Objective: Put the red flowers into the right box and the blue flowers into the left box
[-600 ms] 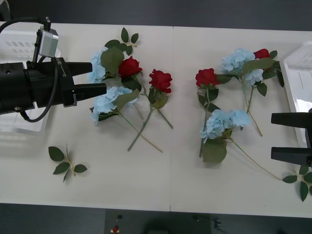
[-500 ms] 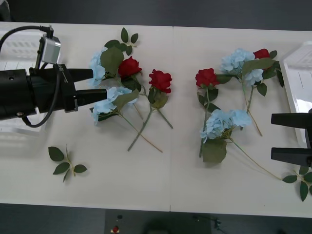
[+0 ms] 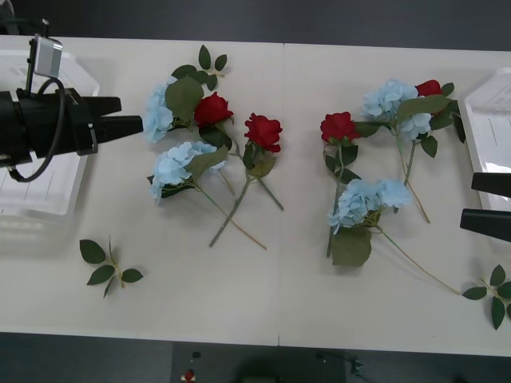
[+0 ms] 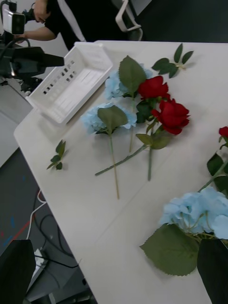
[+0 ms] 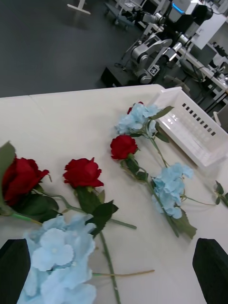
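White boxes are sitting without flowers, left box (image 3: 32,191) and right box (image 3: 487,136), while red flowers (image 3: 263,132) and blue flowers (image 3: 177,166) are lying mid-table, left gripper (image 3: 124,116) and right gripper (image 3: 489,205) both spread, carrying nothing.

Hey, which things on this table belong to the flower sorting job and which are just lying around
For the job:
red flowers
blue flowers
left box
right box

Lying about:
leaf sprig near the left box
leaf sprig at the far edge
leaf sprig by the right gripper
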